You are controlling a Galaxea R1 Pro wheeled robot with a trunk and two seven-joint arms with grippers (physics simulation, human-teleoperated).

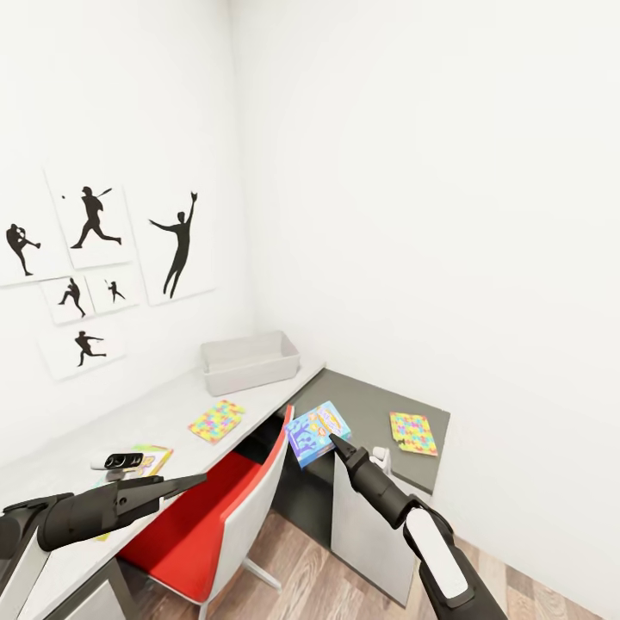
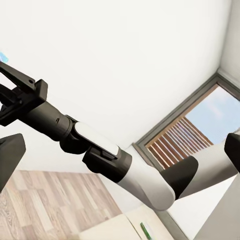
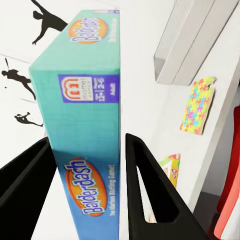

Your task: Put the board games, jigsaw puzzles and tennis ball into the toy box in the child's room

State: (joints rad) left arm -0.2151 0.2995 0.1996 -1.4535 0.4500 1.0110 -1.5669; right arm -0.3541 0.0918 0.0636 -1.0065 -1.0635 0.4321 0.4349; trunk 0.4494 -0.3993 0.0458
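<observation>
In right gripper (image 1: 334, 441): board game (image 1: 316, 431) edge-on

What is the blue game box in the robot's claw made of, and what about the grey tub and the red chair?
The teal-blue "Balderdash" board game box, clamped in the right gripper, looks like printed cardboard: sharp edges, smooth printed faces. The pale grey toy box looks like matte moulded plastic, plain with sloping walls. The red chair looks like a smooth hard plastic shell, though a render leaves this uncertain.

Board game (image 3: 92, 125) between tool (image 3: 87, 190) fingers
</observation>
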